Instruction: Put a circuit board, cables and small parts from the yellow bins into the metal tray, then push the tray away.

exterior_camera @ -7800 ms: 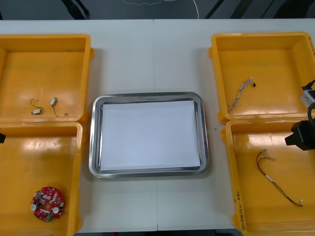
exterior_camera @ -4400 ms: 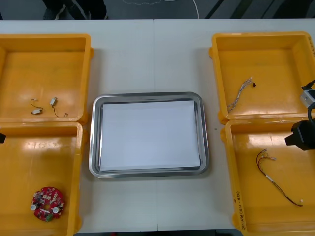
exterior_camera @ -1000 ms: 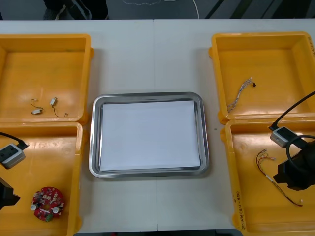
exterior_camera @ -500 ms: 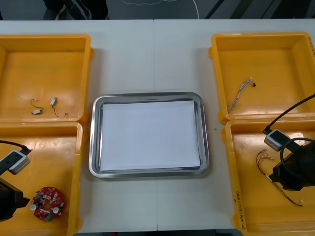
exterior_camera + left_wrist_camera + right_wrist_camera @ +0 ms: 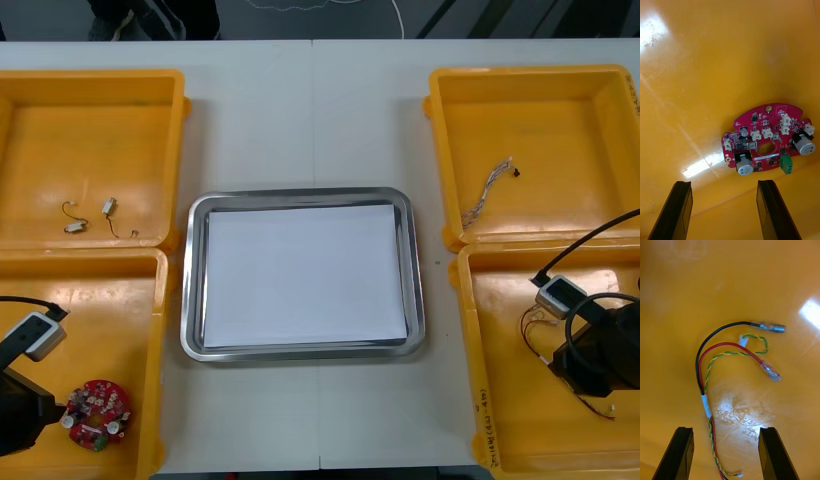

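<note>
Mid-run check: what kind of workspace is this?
Probably an electronics kitting bench: yellow bins holding a round red circuit board and a red and yellow cable, a metal tray between them. Left pincer open just left of the board, right pincer open over the cable.

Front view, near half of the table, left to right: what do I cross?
Left gripper, open in the near left bin → circuit board → metal tray → right gripper, open in the near right bin; cable overlaps it.
</note>
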Controlling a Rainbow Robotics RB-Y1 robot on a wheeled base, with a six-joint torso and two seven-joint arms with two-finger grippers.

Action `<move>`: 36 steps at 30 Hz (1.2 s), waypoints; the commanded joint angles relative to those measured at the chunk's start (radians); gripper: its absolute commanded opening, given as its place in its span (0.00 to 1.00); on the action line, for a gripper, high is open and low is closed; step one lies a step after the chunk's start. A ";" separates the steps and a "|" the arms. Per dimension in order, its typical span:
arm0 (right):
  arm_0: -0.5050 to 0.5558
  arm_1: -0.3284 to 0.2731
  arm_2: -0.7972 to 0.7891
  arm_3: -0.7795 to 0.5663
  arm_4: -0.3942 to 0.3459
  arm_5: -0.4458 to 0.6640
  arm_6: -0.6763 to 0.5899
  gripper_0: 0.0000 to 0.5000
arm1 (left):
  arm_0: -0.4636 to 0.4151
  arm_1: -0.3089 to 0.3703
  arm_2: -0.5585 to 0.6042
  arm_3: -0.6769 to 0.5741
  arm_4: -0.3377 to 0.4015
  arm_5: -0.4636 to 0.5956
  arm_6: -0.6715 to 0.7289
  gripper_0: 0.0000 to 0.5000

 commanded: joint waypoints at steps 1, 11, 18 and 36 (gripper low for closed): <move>0.032 -0.036 0.020 -0.007 0.001 -0.007 0.032 1.00 | 0.039 -0.016 -0.032 -0.003 -0.022 -0.023 -0.120 1.00; 0.046 -0.036 0.033 -0.007 0.011 -0.043 0.034 1.00 | 0.044 -0.016 -0.052 0.058 -0.029 -0.069 -0.145 1.00; 0.046 -0.036 0.044 -0.007 0.021 -0.052 0.034 1.00 | 0.061 -0.016 -0.083 0.103 -0.037 -0.140 -0.160 1.00; 0.041 -0.030 0.064 0.056 0.042 -0.121 0.042 1.00 | 0.090 -0.036 -0.107 0.109 -0.071 -0.174 -0.168 1.00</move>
